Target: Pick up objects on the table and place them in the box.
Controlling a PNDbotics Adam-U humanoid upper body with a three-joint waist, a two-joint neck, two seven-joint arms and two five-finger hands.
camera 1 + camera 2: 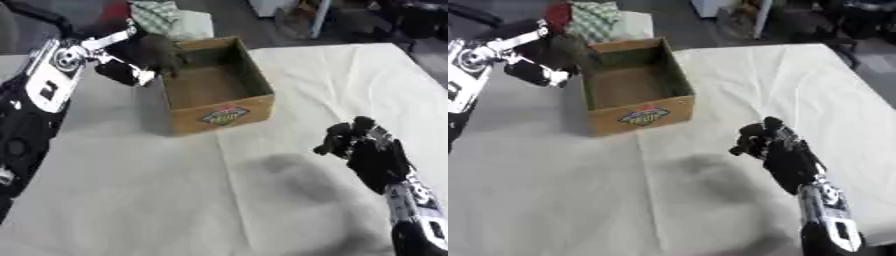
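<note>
My left hand [144, 52], fingers curled round something dark, hangs over the box's [223, 112] ten o'clock rim. I should carry it well inside before letting go. My right hand [363, 145] waits curled, empty, above the bench [131, 200] at four o'clock.

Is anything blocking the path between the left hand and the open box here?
Nothing visible does. The left hand is at the left wall of the box, fingers curled at the rim. The box is open on top; its floor looks bare. The right hand hovers apart, over the cloth.
</note>
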